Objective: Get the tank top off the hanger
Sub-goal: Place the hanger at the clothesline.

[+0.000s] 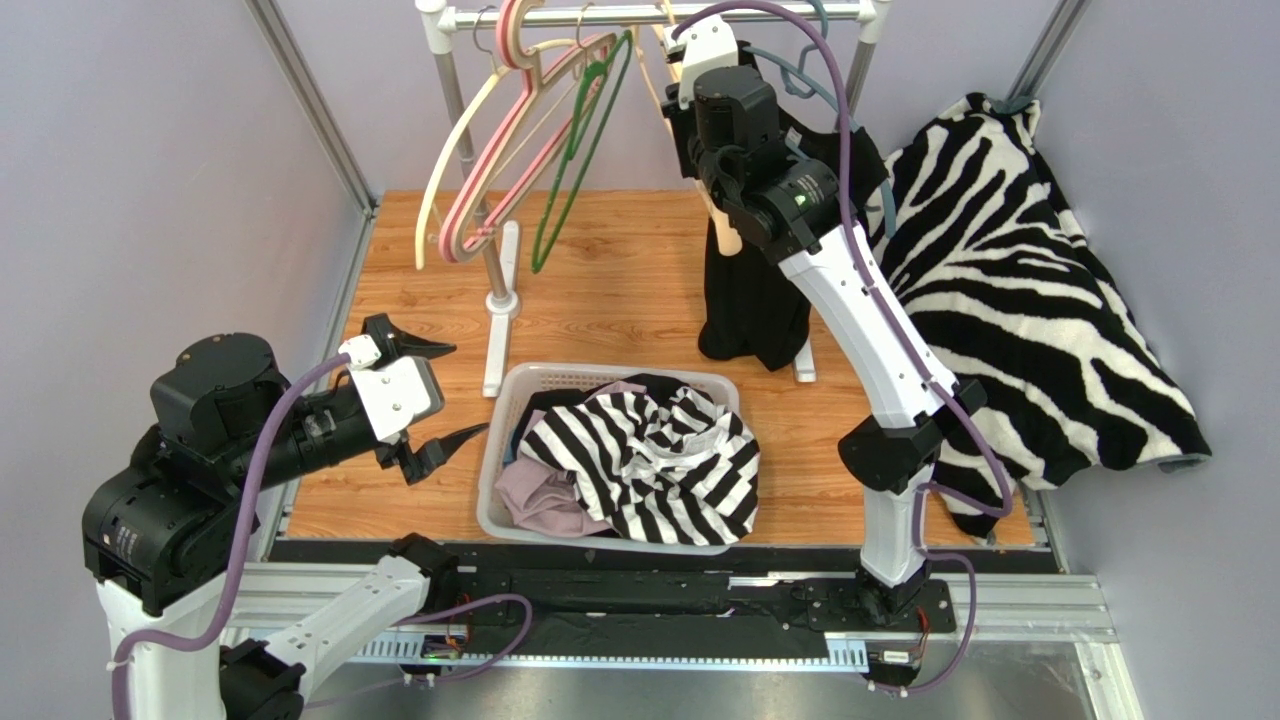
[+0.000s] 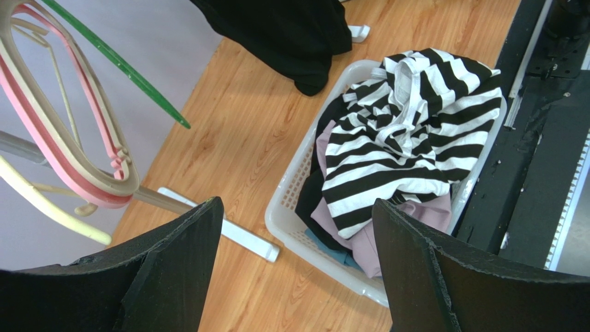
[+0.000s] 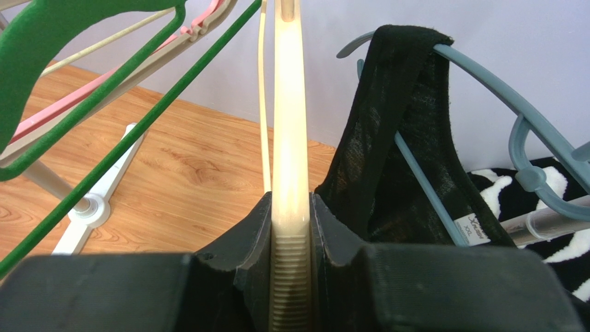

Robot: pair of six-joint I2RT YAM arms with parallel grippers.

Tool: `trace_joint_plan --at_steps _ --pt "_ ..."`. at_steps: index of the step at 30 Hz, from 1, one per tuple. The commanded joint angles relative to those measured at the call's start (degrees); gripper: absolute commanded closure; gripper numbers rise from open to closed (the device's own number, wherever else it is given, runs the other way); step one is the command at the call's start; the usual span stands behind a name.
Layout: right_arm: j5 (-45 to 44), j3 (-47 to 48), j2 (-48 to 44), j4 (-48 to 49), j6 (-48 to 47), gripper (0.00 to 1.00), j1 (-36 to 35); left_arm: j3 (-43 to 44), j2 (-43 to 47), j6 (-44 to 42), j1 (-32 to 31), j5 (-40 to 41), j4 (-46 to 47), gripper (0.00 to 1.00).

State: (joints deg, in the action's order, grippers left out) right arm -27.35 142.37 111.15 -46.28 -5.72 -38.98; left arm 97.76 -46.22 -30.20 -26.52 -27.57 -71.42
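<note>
My right gripper (image 3: 291, 207): clenched on 1 cream hanger (image 3: 289, 104);
Tank top (image 3: 395, 138): black, its strap over the grey-blue hanger (image 3: 485, 76);
My left gripper (image 2: 296, 207): released, above the basket (image 2: 294, 173).

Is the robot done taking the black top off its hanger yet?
Not yet. Done: nothing that shows. The black tank top has a strap looped over the blue-grey hanger. In hand: the right gripper is shut on a cream hanger beside it, not on the top. The left gripper is open and empty, up above the laundry basket. Left: grab the top and slip its straps off.
</note>
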Motion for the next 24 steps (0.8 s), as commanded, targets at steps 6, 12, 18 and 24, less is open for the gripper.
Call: trace_joint_plan --at_steps 6,12,18,24 --pt "1.95 2.39 2.57 6.73 3.69 1.0 0.14 0.33 0.43 -0.65 0.33 -0.73 0.23 0.13" --pt "-0.15 1.07 4.86 8.49 2.64 1.0 -2.5 0.15 0.51 -0.74 0.33 -0.64 0.14 0.13" --pt "-2.09 3.01 6.71 9.46 0.27 1.0 -5.93 0.24 0.51 -0.92 0.33 -0.55 0.05 0.13" --pt "-1.65 -0.94 3.73 9.11 0.79 0.85 -6.19 0.16 0.6 -0.74 0.42 -0.82 0.05 0.13"
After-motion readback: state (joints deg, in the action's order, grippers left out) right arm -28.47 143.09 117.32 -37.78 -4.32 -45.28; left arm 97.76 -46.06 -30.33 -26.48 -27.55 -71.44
